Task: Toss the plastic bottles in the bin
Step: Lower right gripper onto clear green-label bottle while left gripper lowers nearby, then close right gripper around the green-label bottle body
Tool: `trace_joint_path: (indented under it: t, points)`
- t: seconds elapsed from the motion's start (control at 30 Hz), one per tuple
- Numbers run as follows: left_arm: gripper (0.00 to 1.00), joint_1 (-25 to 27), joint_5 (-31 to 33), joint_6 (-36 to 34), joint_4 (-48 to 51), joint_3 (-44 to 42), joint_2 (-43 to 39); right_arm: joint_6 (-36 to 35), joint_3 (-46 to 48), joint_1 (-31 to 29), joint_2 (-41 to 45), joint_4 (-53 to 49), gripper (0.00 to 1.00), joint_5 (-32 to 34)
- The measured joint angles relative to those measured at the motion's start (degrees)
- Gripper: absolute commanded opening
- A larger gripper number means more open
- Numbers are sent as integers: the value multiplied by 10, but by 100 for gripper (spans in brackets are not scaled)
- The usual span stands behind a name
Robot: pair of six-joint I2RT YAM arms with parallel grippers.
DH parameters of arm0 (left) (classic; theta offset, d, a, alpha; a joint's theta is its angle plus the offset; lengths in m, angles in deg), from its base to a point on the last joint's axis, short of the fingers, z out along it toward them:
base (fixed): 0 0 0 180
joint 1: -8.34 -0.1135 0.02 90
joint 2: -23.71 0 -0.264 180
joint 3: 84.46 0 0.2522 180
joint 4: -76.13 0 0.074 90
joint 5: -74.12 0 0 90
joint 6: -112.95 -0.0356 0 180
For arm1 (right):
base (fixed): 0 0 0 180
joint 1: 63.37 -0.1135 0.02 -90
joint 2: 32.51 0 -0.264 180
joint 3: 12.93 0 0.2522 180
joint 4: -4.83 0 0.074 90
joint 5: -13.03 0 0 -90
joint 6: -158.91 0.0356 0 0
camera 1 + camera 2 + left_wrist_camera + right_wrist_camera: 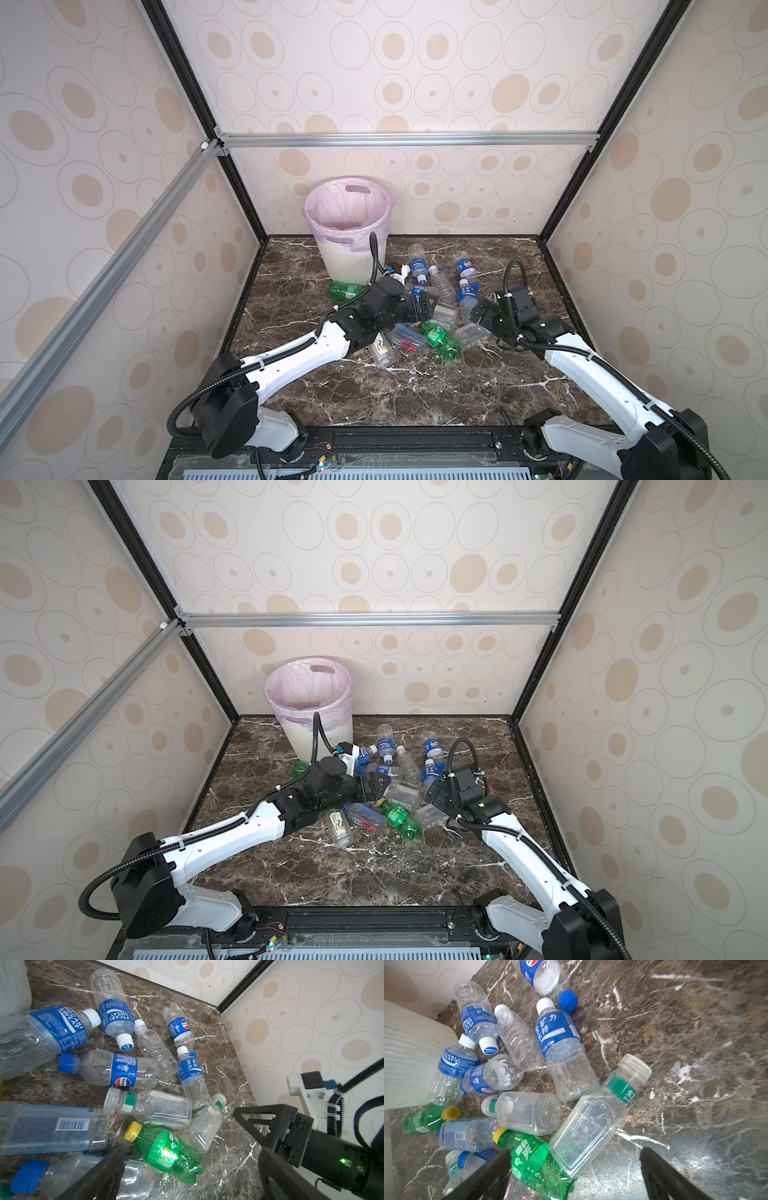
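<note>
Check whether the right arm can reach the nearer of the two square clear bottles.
Probably yes: that square clear bottle lies uncovered just ahead of its open fingers, nothing between.

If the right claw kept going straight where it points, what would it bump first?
Probably the clear square bottle with the green neck band, lying just ahead of the open right gripper, though depth is unclear.

The table top point(695, 1043) gleams polished and smooth like dark veined marble under me, the plastic bottles point(158, 1107) lie clear and glossy, the green bottle point(166, 1151) shines, the bin point(345, 262) is matt white ribbed plastic, its pink bag point(332, 203) thin crinkled film, and my right gripper point(575, 1150) has matt black fingers point(660, 1174).
</note>
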Motion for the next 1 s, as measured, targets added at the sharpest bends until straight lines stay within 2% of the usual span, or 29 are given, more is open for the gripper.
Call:
trace_joint_path:
  t: [0.17,0.4,0.73,1.0]
  points:
    - [99,18,26,14,0,0,8,-8,8,2,-32,24,99,-41]
    - [99,23,25,16,0,0,7,9,28,2,-49,54,96,-51]
    - [99,8,-15,0,2,-2,7,62,45,2,-70,49,93,-31]
    - [99,-21,-63,6,-36,-53,6,67,44,-3,-114,45,92,-22]
